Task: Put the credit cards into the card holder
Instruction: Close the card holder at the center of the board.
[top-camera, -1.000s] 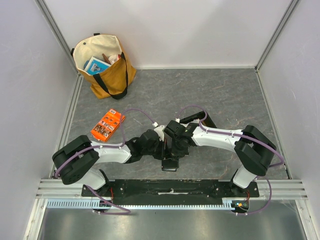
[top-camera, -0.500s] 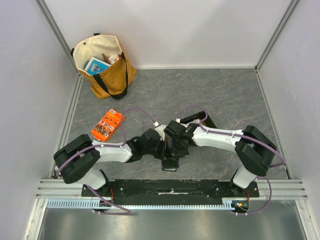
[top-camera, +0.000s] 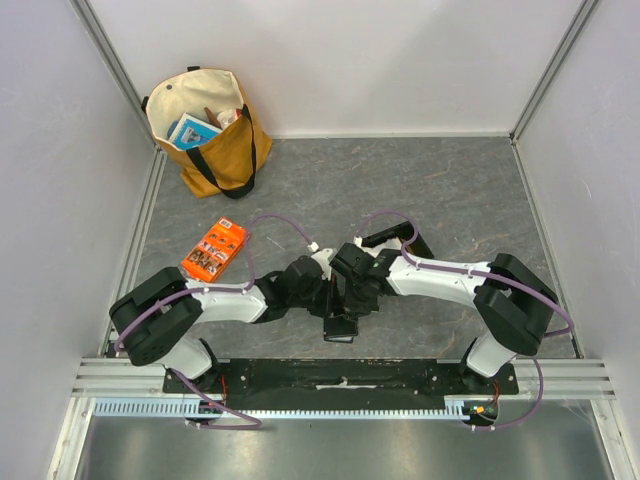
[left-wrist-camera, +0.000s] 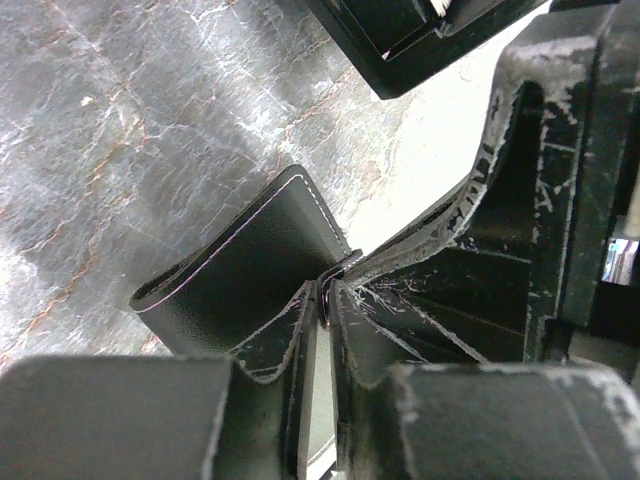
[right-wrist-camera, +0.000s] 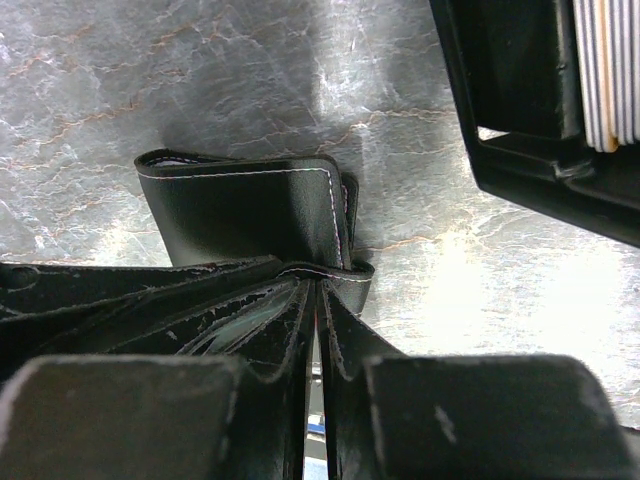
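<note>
Both my grippers are pinched onto the card holder, low over the grey table between my two arms.

My left gripper is nearly closed, with only a thin slit between the fingers, and it nips one corner edge of the black folded holder. My right gripper is just as narrow, clamping the stitched edge of the same holder from the other side, so the fingertips of both sit just beside each other. The holder is folded, with its free end toward the table; I can't tell if it touches. The credit cards stand on edge in a black tray near the holder, none of them in my fingers. An orange packet lies well apart to my left, and a tan tote bag sits in the far left corner.
</note>
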